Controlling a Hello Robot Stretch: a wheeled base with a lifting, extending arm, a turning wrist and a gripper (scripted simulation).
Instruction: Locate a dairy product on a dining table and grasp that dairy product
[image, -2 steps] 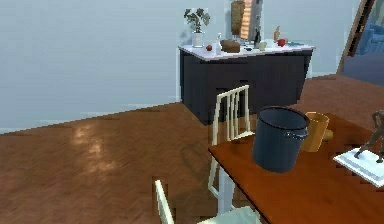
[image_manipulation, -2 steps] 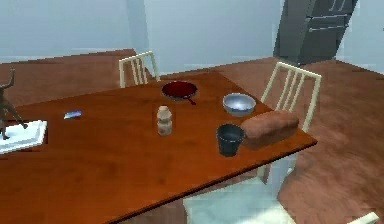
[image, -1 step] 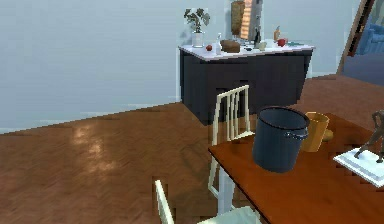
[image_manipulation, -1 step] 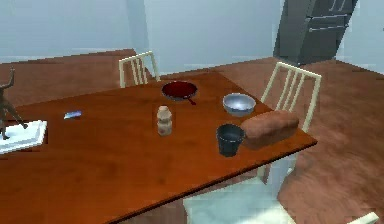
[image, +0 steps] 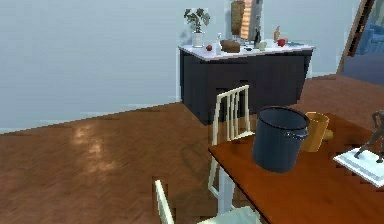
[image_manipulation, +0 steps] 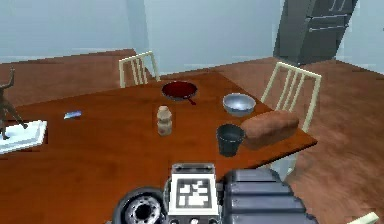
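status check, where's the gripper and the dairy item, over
Gripper low at arm side view's bottom edge, cannot tell if holding. Small tan bottle, likely the dairy item, upright on table. Dark cup and loaf right of it, apart.

Brown wooden table (image_manipulation: 105, 155), red pan (image_manipulation: 180, 90), grey bowl (image_manipulation: 238, 102), bread loaf (image_manipulation: 272, 125), dark cup (image_manipulation: 231, 139), tan bottle (image_manipulation: 165, 121), white tray (image_manipulation: 22, 137)

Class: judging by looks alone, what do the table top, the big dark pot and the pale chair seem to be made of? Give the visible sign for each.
Table top: reddish-brown wood, polished; faint sheen. Pot: likely dark metal; smooth wall, thin rim. Chair: probably cream-painted wood; slim slats.
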